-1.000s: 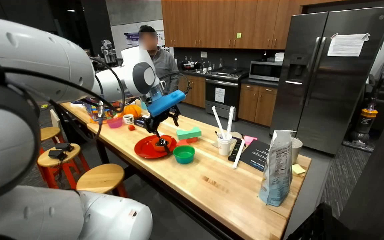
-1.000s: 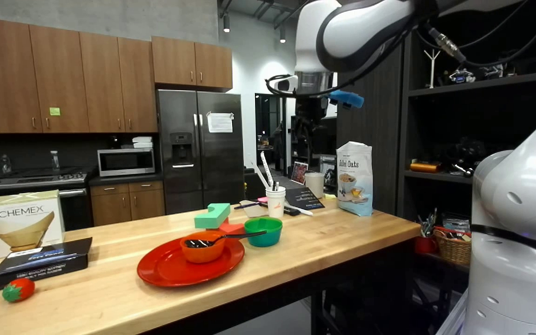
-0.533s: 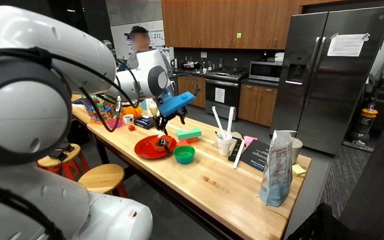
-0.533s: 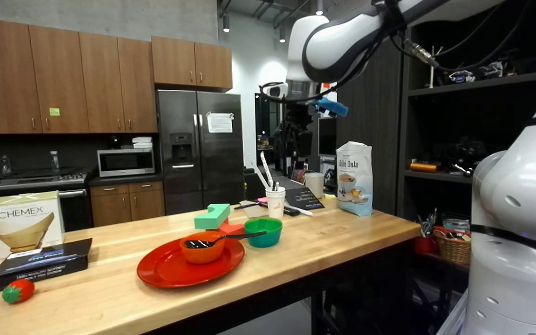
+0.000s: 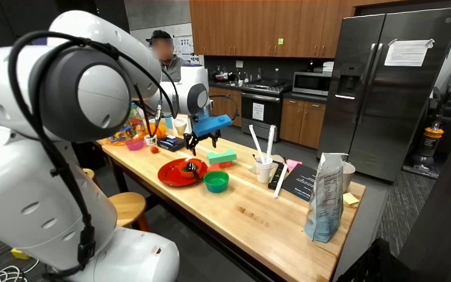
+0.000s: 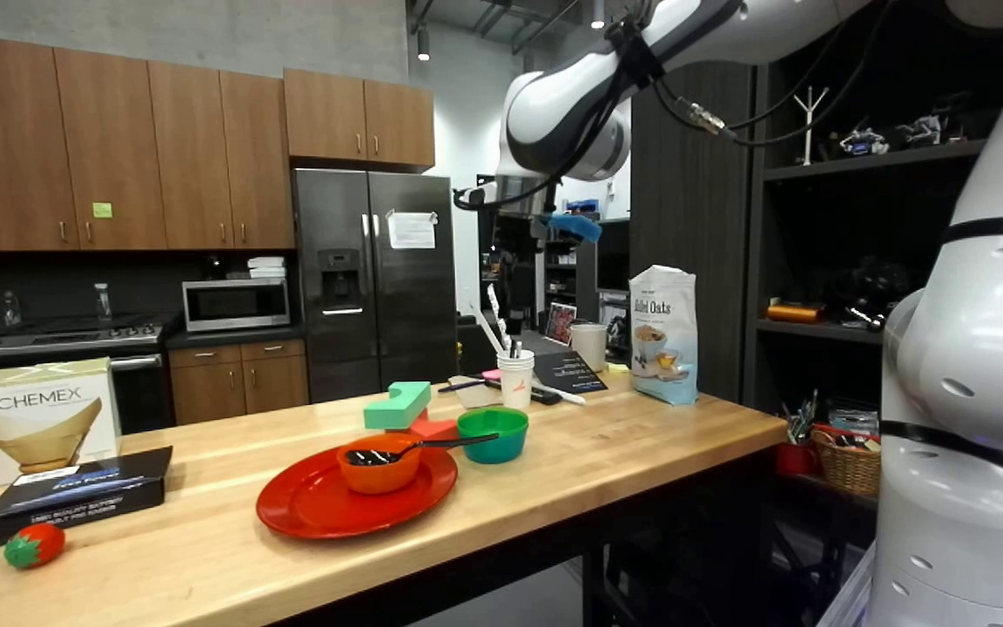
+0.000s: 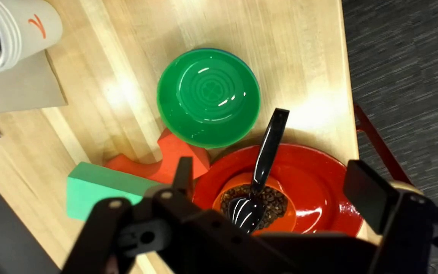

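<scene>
My gripper hangs in the air over the table, its jaws wide apart and nothing between them. In the wrist view its fingers frame a red plate that lies below. On that plate sits an orange bowl partly filled with dark beans. A black spoon rests in the bowl, with its handle sticking out over the rim towards a green bowl. The green bowl stands beside the plate and looks empty. The gripper touches none of these; its body hides the near part of the plate.
A green block lies on a red block behind the plate. Paper cups with pens and straws and an oats bag stand farther along. A black box, toy strawberry and Chemex box are opposite.
The arm has swung across, carrying the gripper right in an exterior view and left and lower in another, and it is less tilted. The jaws stay apart. Bowls, plate and spoon have not moved.
</scene>
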